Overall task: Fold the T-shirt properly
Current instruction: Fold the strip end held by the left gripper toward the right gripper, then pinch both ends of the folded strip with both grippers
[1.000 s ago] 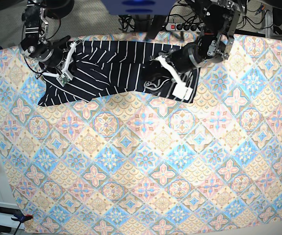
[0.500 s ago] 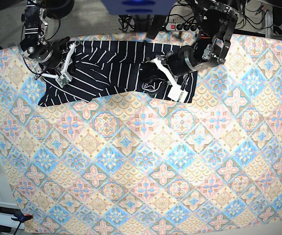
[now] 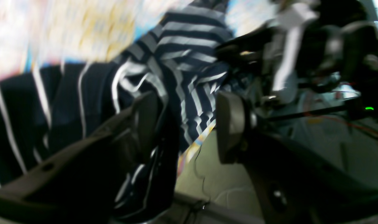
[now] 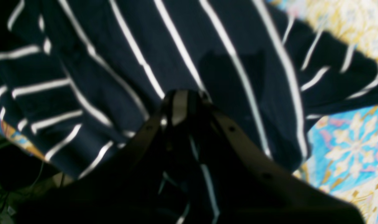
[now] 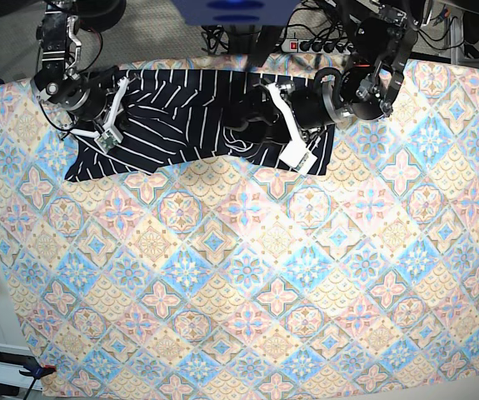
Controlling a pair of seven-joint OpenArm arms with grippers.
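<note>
I see my left tool (image 5: pixel 293 125) over the right half of the dark navy pinstriped soft-cloth T-shirt (image 5: pixel 189 117), near the table's far edge. In the left wrist view its jaws stand wide apart; striped cloth bunches against one finger (image 3: pixel 145 115), the other finger (image 3: pixel 229 127) stands clear with the table edge and floor visible in the gap. That view is blurred, so I cannot tell whether any cloth is pinched; nothing spans both pads.

My right tool (image 5: pixel 106 117) sits at the shirt's left end. In the right wrist view its jaws are drawn narrow, tips (image 4: pixel 179 105) pressed into striped cloth, with a fold running down between the fingers; I read this as holding the T-shirt.

The T-shirt lies crumpled in a band along the far edge of the table, its lower hem wavy, its left corner pointing toward the near-left. It rests on the pastel blue-orange-pink tile-patterned tablecloth (image 5: pixel 247 283), which covers the table.

Open room: the whole near part of the tablecloth, from the shirt's lower hem to the near edge, is bare. Behind the far edge lie cables and a power strip (image 5: pixel 310 46).

Count: one T-shirt, one tablecloth, two tools.
</note>
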